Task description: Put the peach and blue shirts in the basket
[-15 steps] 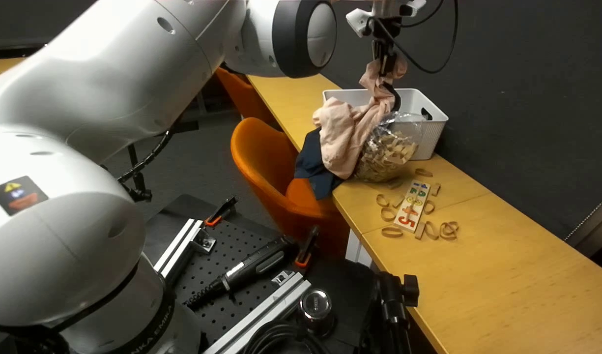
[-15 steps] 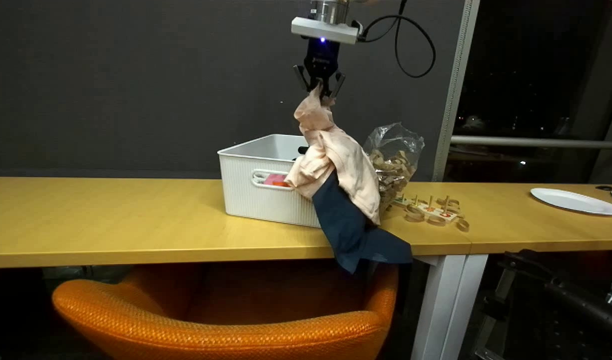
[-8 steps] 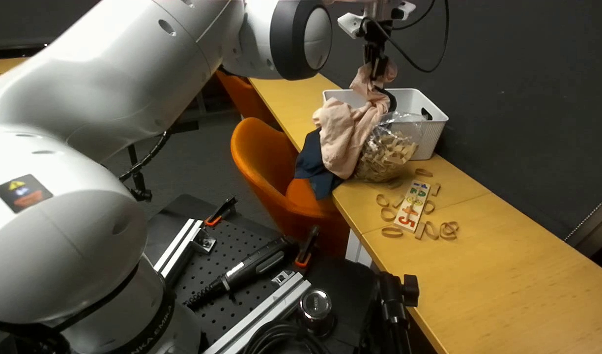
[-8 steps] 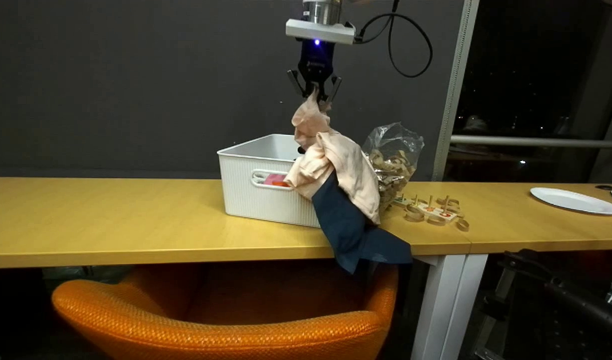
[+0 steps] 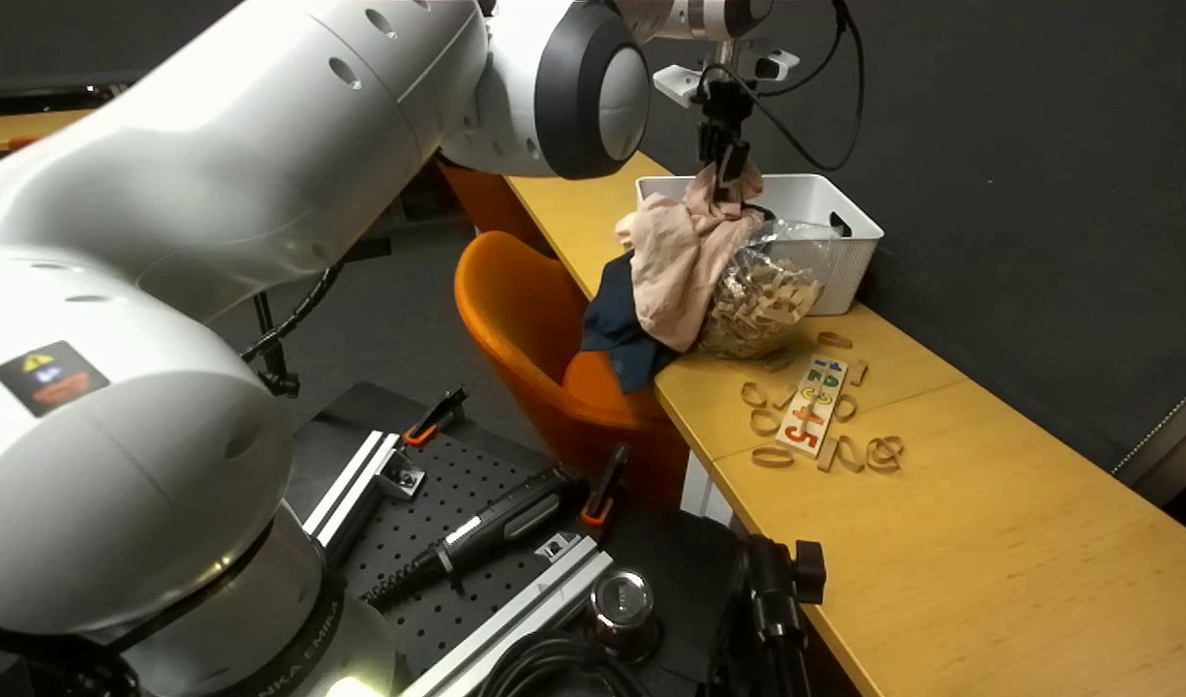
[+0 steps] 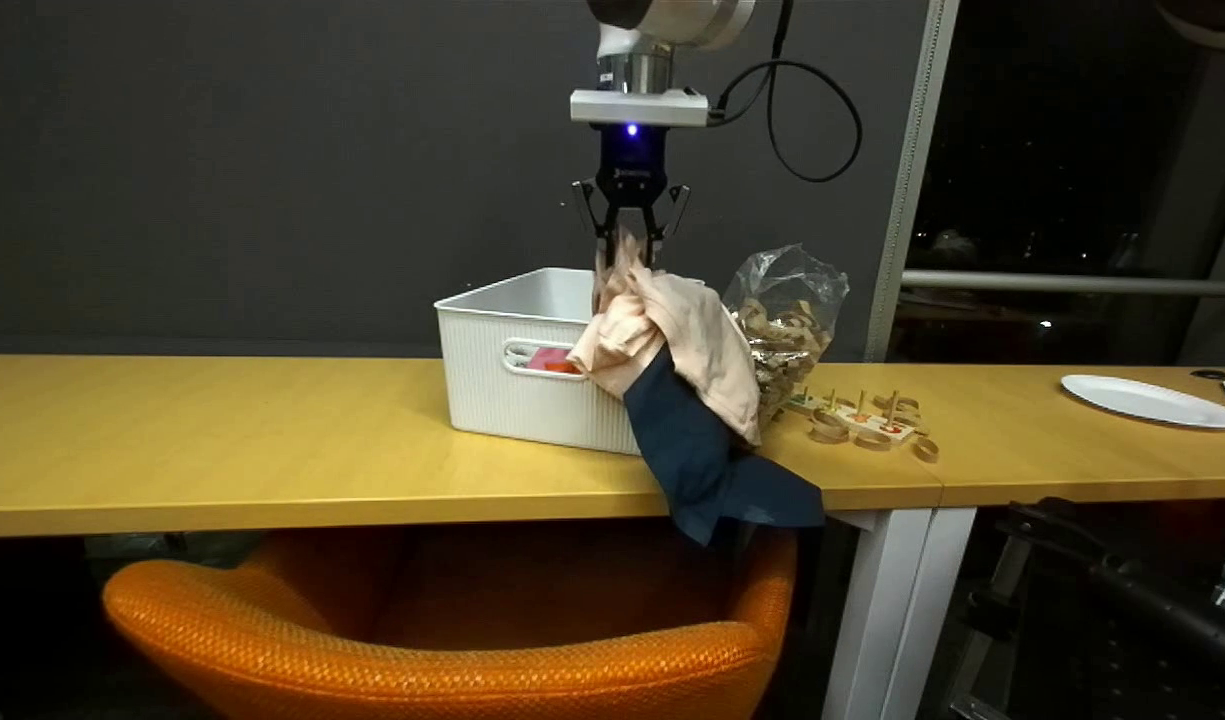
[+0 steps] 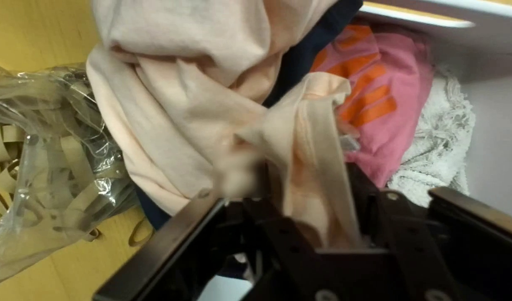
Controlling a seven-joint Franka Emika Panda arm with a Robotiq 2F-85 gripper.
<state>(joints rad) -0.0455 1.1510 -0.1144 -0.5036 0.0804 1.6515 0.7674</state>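
At upper center in an exterior view, a black robot gripper [image 6: 629, 258] stands with its fingers parted, blurred peach cloth between them but, as we read it, not clamped. Below, the peach shirt [image 6: 707, 340] drapes across the right end of the white basket [image 6: 512, 400], one end over the opening, most of it outside; the navy blue shirt [image 6: 687, 440] hangs under it past the edge of the table [image 6: 222, 430], right of center. Both look light, limp and hard to damage, we judge, apt to fold or slide rather than lift whole; we would pinch deep into the peach bulk beside the rim, catching navy beneath. Only the wrist view opens the basket's load to us: pink cloth [image 7: 408, 83] with orange marks and white fluffy fabric [image 7: 435, 129] at right. There the blue is slivers; both exterior views show its dangling length.
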